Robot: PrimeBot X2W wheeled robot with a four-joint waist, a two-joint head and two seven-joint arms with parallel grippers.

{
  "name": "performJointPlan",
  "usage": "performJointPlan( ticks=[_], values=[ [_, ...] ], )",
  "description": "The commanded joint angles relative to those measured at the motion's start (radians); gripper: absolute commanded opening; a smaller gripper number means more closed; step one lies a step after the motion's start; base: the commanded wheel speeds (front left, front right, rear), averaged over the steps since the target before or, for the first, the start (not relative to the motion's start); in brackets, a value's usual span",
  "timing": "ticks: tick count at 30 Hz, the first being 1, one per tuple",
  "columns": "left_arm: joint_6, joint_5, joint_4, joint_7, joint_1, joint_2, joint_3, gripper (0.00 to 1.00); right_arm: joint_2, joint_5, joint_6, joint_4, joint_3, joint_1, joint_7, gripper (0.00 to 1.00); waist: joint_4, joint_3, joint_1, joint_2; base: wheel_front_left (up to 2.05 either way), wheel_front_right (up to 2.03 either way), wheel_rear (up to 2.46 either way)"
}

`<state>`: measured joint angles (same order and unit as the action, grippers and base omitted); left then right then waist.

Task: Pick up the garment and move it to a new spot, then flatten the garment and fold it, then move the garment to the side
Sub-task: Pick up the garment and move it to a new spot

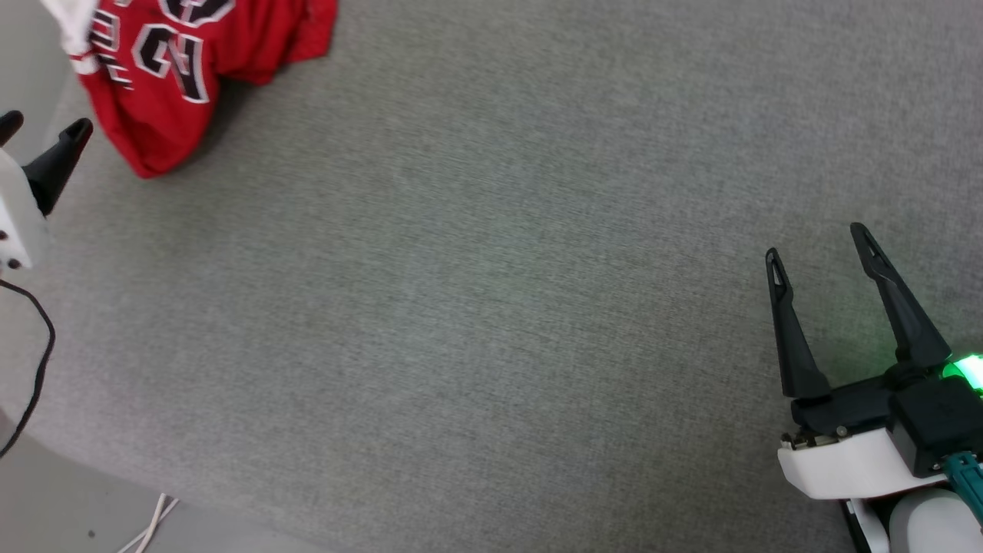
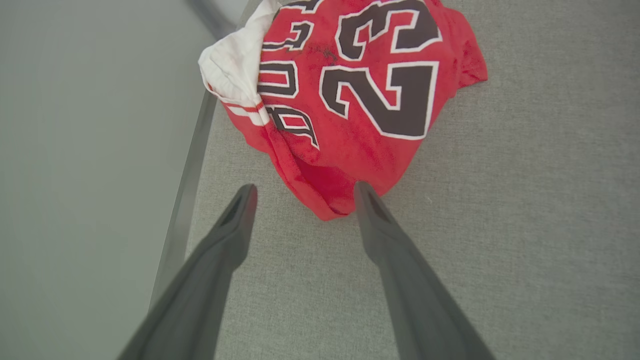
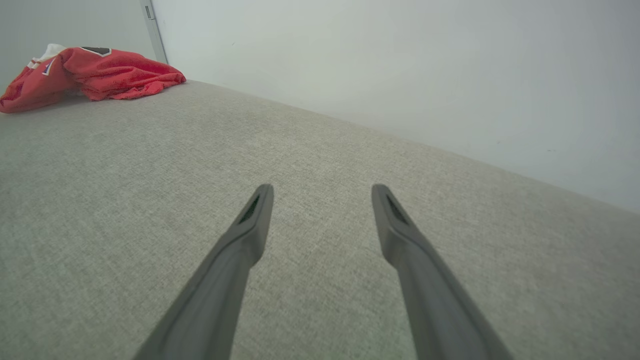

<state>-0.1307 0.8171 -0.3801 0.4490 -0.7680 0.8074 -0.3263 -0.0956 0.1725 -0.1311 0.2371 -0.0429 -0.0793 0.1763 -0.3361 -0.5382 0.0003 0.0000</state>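
The red Bulls 23 jersey (image 1: 165, 84) lies bunched at the table's (image 1: 491, 307) far left corner. The left pincer (image 1: 42, 127), wide open and empty, points at it, likely to grab it. The right pincer (image 1: 815, 244), open and empty too, sits far off.

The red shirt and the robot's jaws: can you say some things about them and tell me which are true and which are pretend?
1. The garment lies crumpled on the grey surface. True.
2. The left jaws are shut on the garment. False: they stand open and hold nothing, with the garment's edge just ahead of them.
3. The garment shows a big black number 23. True.
4. The right jaws are right beside the garment. False: they stand open over bare grey surface, far across from it.
5. The garment is blue all over. False: it is red, with a white sleeve.
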Motion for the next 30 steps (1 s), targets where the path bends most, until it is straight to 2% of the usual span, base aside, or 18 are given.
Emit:
performJointPlan(
  ticks=[1, 3, 8, 12, 20, 21, 22, 23, 26, 30],
  values=[
    [0.002, 0.027, -0.009, 0.033, -0.039, 0.029, -0.012, 1.00, -0.008, 0.007, 0.001, 0.010, -0.003, -0.014, 0.000, 1.00, 0.042, -0.051, -0.0003, 0.0000, 0.00, 0.00, 0.00],
    [0.002, 0.078, -0.035, 0.081, -0.066, 0.050, -0.043, 1.00, -0.007, 0.014, 0.001, 0.020, -0.009, -0.020, -0.004, 1.00, 0.057, -0.074, -0.0003, 0.0000, 0.00, 0.00, 0.00],
    [0.002, 0.191, -0.126, 0.143, -0.132, 0.053, -0.074, 1.00, -0.003, 0.024, 0.001, 0.037, -0.012, -0.022, -0.007, 1.00, 0.096, -0.117, -0.0003, 0.0000, 0.00, 0.00, 0.00],
    [0.002, 0.287, -0.216, 0.147, -0.172, 0.014, -0.054, 1.00, -0.003, 0.038, 0.001, 0.049, -0.005, -0.009, -0.010, 1.00, 0.120, -0.145, -0.0003, 0.0000, 0.00, 0.00, 0.00],
    [0.002, 0.322, -0.335, 0.181, -0.194, -0.039, -0.137, 1.00, -0.003, 0.055, 0.001, 0.085, 0.003, 0.031, -0.025, 1.00, 0.129, -0.163, -0.0003, 0.0000, 0.00, 0.00, 0.00],
    [0.002, 0.327, -0.340, 0.192, -0.190, -0.045, -0.155, 0.94, -0.004, 0.057, 0.001, 0.089, 0.005, 0.032, -0.028, 1.00, 0.127, -0.165, -0.0003, 0.0000, 0.00, 0.00, 0.00],
    [0.002, 0.334, -0.343, 0.201, -0.188, -0.052, -0.168, 0.38, -0.004, 0.057, 0.001, 0.092, 0.006, 0.031, -0.031, 1.00, 0.125, -0.166, -0.0003, 0.0000, 0.00, 0.00, 0.00],
    [0.002, 0.340, -0.342, 0.203, -0.190, -0.056, -0.178, 0.00, -0.003, 0.057, 0.001, 0.093, 0.006, 0.031, -0.032, 1.00, 0.122, -0.166, -0.0003, 0.0000, 0.00, 0.00, 0.00],
    [0.001, 0.384, -0.338, 0.207, -0.186, -0.069, -0.187, 0.00, -0.001, 0.060, 0.001, 0.090, 0.002, 0.027, -0.034, 1.00, 0.114, -0.155, -0.0003, 0.0000, 0.00, 0.00, 0.00],
    [0.000, 0.373, -0.330, 0.140, -0.183, -0.019, -0.202, 0.00, 0.006, 0.052, 0.001, 0.070, -0.005, 0.018, -0.024, 1.00, 0.113, -0.119, -0.0003, 0.0000, 0.00, 0.00, 0.00]
  ],
)
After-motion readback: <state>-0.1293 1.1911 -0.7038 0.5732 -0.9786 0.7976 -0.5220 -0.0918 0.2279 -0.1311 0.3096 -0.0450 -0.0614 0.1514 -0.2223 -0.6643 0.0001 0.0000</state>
